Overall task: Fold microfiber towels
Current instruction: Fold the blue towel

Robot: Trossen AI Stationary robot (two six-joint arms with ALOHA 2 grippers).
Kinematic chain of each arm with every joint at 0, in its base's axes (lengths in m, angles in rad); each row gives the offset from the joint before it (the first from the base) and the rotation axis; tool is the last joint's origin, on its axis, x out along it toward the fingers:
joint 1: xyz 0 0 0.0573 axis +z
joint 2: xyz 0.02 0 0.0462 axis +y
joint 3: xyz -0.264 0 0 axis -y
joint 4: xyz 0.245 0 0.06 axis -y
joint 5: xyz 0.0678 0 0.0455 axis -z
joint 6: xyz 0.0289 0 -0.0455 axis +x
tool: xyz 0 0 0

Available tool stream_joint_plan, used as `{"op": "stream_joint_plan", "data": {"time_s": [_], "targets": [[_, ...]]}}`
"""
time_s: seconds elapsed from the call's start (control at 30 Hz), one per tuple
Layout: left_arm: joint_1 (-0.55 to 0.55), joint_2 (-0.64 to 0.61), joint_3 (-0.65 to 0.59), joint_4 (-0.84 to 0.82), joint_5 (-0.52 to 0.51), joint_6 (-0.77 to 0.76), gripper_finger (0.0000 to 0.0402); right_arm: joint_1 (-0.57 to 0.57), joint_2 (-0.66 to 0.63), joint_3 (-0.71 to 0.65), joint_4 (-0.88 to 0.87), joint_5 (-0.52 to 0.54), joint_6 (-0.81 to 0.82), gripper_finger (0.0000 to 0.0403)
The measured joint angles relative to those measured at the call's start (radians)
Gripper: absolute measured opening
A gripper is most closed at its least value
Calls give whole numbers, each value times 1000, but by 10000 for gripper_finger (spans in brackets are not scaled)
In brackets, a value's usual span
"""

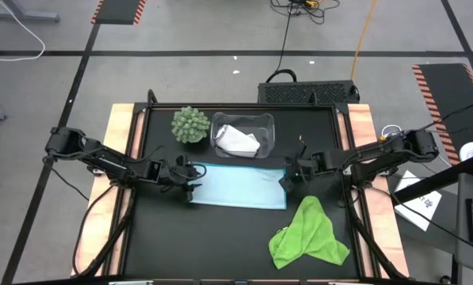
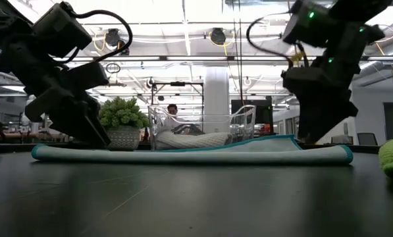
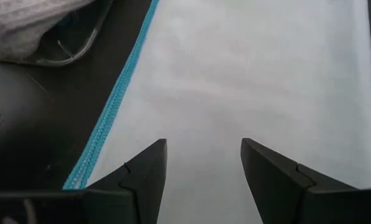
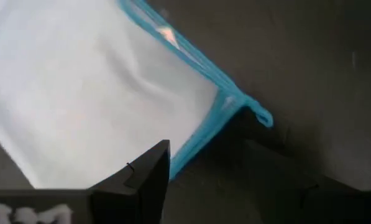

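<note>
A light blue towel (image 1: 238,188) with a teal hem lies flat as a long strip in the middle of the black table. My left gripper (image 3: 204,149) stands open over the strip's left end, fingers slanting down. Over its right end my right gripper (image 1: 286,180) stands open, with the towel's far right corner (image 4: 235,102) ahead of its fingers. A lime green towel (image 1: 307,235) lies crumpled at the near right. A white towel (image 1: 238,140) rests inside the clear bin (image 1: 242,119).
The round spiky green plant (image 1: 189,124) stands at the far left beside the bin, both just behind the blue towel. Wooden rails (image 1: 119,158) run along the table's left and right sides. Bare black table lies near the front left.
</note>
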Motion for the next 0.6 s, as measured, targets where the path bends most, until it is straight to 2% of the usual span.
{"op": "stream_joint_plan", "data": {"time_s": [0.23,0.43,0.6], "targets": [[0,0,0,-2,-1,48,209,-69,70,-42,57,-176,69,189],[0,0,0,-7,-2,86,209,-82,92,-71,232,-221,96,189],[0,0,0,-11,-2,103,209,-96,111,-71,282,-251,96,189]]}}
